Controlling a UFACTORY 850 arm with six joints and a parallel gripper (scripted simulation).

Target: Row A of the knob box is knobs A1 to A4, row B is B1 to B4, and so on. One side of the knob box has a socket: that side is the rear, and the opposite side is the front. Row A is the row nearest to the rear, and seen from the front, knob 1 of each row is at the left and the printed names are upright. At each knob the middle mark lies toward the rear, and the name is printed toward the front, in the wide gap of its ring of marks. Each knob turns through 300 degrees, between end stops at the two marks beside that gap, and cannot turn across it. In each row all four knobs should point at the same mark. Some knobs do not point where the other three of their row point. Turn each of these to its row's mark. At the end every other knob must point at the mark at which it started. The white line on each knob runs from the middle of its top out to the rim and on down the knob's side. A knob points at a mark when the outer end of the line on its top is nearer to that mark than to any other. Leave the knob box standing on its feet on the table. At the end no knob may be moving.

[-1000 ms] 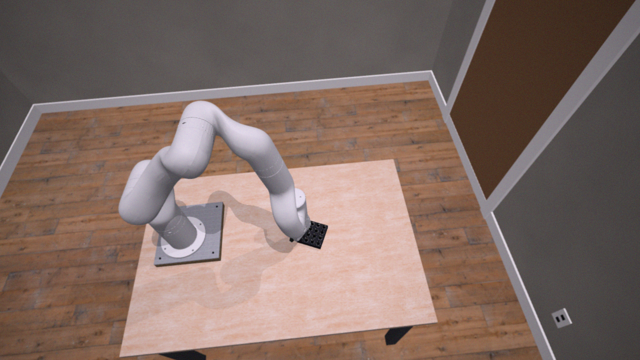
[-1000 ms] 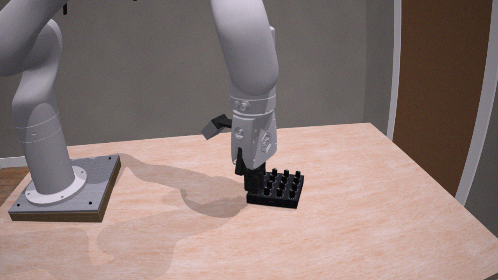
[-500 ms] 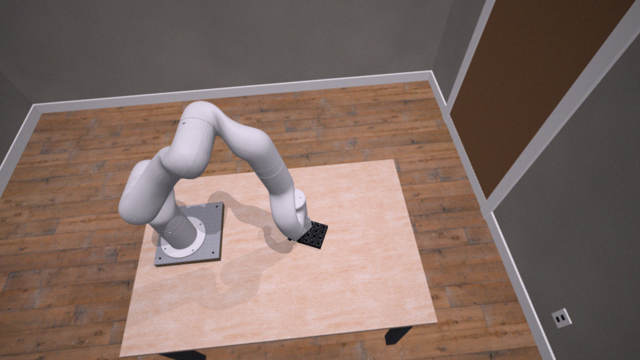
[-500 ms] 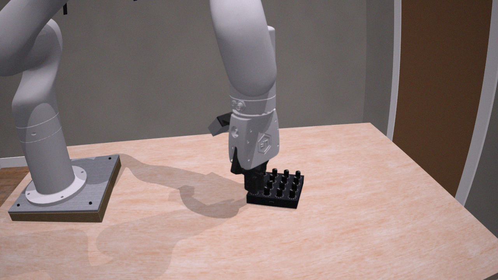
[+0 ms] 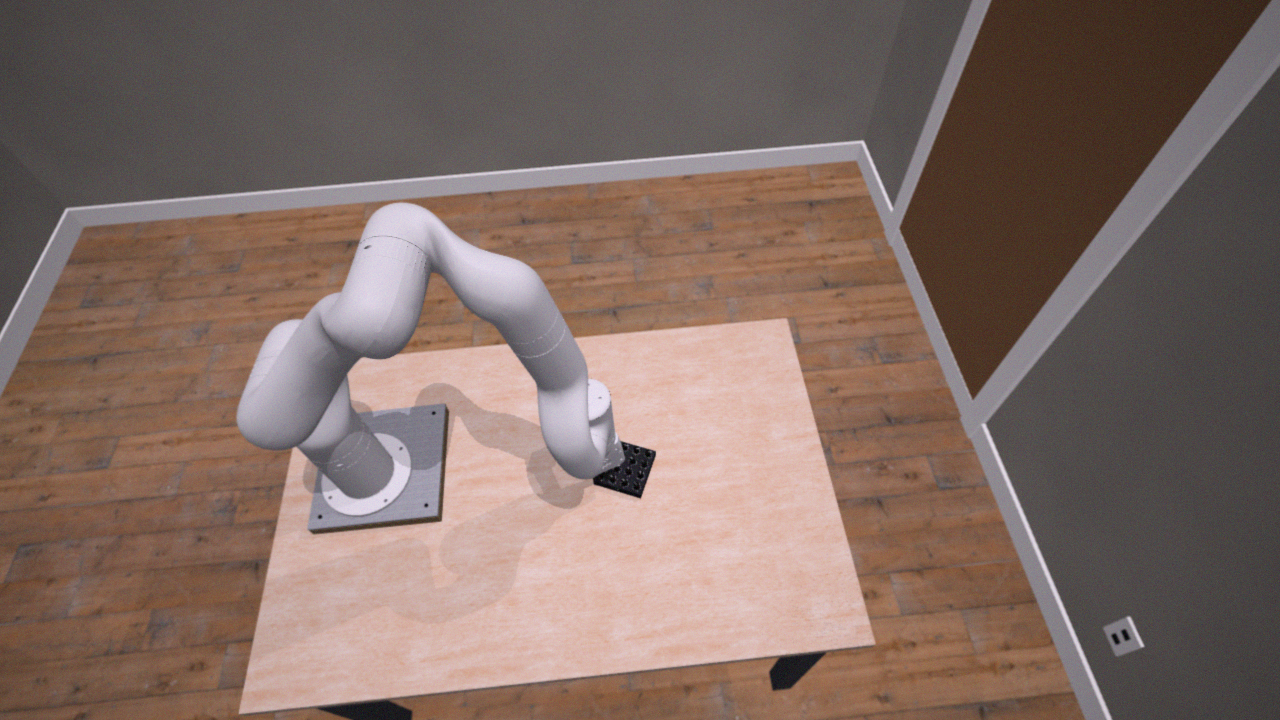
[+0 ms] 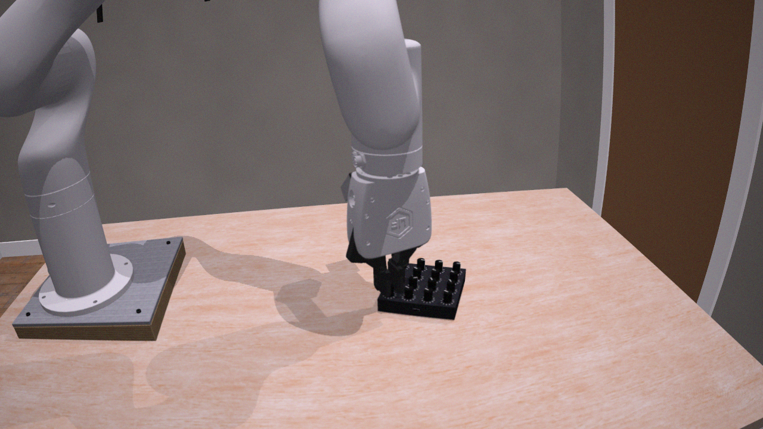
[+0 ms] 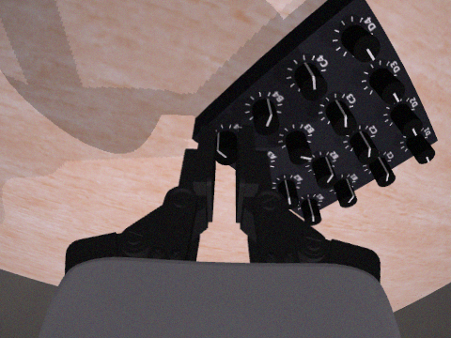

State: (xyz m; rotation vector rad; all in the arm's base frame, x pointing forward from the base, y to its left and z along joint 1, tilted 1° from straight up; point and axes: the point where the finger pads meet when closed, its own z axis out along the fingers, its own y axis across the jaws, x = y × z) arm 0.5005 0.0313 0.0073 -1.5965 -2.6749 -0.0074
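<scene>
Now gripper (image 7: 225, 150) is clamping a corner knob (image 7: 225, 145) of knob box (image 6: 427, 308), socket side facing desk's front edge

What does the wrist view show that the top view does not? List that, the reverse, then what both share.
Wrist only: the jaws shut on a corner knob, white knob lines and printed names. Top only: the whole arm, its base plate, the floor, a wall socket. Both: the knob box standing on the table.
</scene>
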